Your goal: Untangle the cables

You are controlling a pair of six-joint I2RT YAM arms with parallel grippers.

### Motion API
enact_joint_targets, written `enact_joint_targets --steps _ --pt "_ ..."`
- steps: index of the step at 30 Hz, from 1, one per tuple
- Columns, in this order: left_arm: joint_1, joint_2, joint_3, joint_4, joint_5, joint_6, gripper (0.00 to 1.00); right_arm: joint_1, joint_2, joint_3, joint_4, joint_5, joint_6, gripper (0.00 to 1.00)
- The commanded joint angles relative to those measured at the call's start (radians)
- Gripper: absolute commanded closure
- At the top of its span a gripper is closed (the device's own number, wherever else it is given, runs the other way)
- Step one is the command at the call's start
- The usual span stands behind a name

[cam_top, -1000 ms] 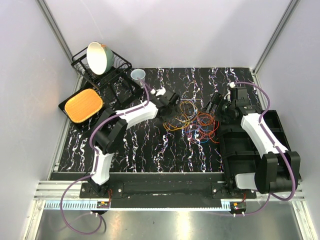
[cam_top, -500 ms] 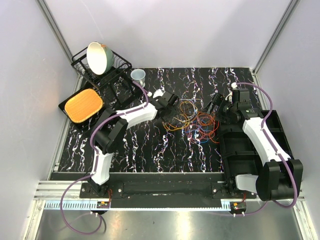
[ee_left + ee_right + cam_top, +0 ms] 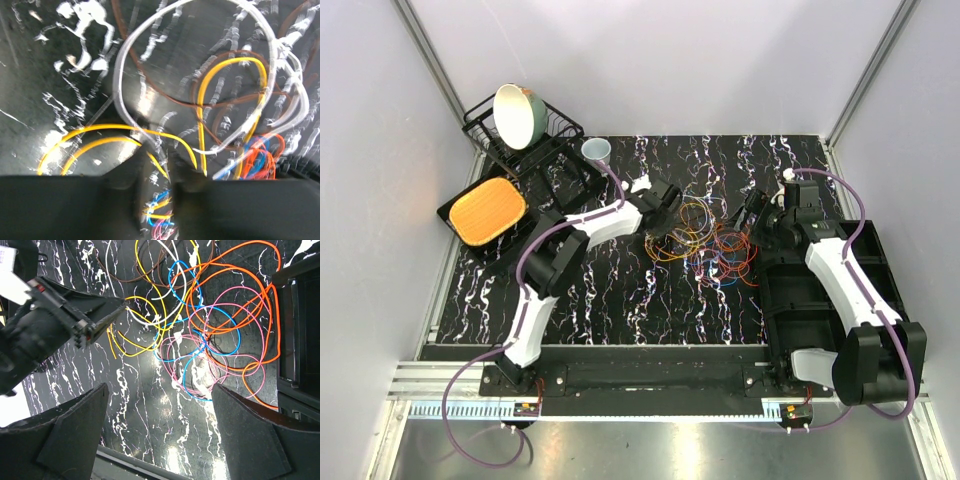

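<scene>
The cables (image 3: 712, 240) lie in a loose tangle of orange, yellow, pink, blue, brown and white loops on the black marbled table (image 3: 620, 290). At the tangle's left edge my left gripper (image 3: 667, 230) is shut on a white cable (image 3: 200, 125). That cable runs in between its closed fingers (image 3: 169, 170), and the closed tip (image 3: 122, 302) also shows in the right wrist view. My right gripper (image 3: 752, 215) hovers over the tangle's right side. It stands wide open (image 3: 160, 386) with nothing between its fingers, and pink and blue loops (image 3: 200, 355) lie below it.
A black bin (image 3: 865, 260) stands at the table's right edge under the right arm. At the back left there are a dish rack (image 3: 555, 135) holding a bowl (image 3: 517, 112), a cup (image 3: 597, 151), and an orange tray (image 3: 487, 210).
My left gripper has shut on the white cable at the tangle's left edge. The left arm's elbow has swung to the right. The right arm has shifted slightly and stays open.
</scene>
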Motion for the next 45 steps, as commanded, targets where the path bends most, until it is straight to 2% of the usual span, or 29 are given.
enact_joint_targets --steps 1,7,11,16,19,21,24,25,28,30,36,39,41,45 --pt "0.007 0.014 0.061 0.000 -0.010 0.028 1.00 0.006 -0.038 -0.001 0.021 0.023 0.002 0.10" --pt "0.006 -0.106 0.072 -0.029 -0.086 0.133 1.00 0.004 -0.040 0.025 0.020 0.017 0.016 0.11" --pt "0.015 -0.259 0.107 -0.043 -0.132 0.221 1.00 0.006 -0.043 0.082 0.009 0.020 0.018 0.12" --pt "0.023 -0.342 0.326 -0.150 -0.157 0.389 1.00 0.006 -0.043 0.171 -0.008 0.015 0.022 0.11" --pt "0.024 -0.425 0.396 -0.169 -0.177 0.481 1.00 0.004 -0.041 0.214 -0.017 0.000 0.028 0.11" --pt "0.024 -0.503 0.393 -0.155 -0.175 0.524 1.00 0.004 -0.049 0.228 -0.014 -0.020 0.041 0.11" --pt "0.027 -0.630 0.296 -0.083 -0.157 0.583 1.00 0.004 -0.072 0.230 0.004 -0.051 0.067 0.11" --pt "0.035 -0.658 0.203 -0.063 -0.110 0.571 1.00 0.006 -0.081 0.211 0.015 -0.062 0.077 0.11" --pt "0.072 -0.715 0.051 -0.012 0.059 0.593 1.00 0.006 -0.107 0.162 0.078 -0.134 0.123 0.11" --pt "0.075 -0.707 0.005 -0.028 0.125 0.635 1.00 0.006 -0.112 0.147 0.114 -0.210 0.140 0.11" --pt "0.075 -0.645 -0.109 -0.063 0.444 0.823 1.00 0.008 -0.135 0.075 0.275 -0.381 0.167 0.12" --pt "0.075 -0.603 -0.086 -0.104 0.585 0.889 1.00 0.011 -0.164 0.023 0.390 -0.480 0.165 0.14" --pt "0.075 -0.573 -0.058 -0.133 0.625 0.902 1.00 0.012 -0.182 0.006 0.459 -0.526 0.162 0.14" --pt "0.081 -0.510 0.096 -0.300 0.551 0.894 1.00 0.014 -0.176 -0.014 0.530 -0.530 0.157 0.15"
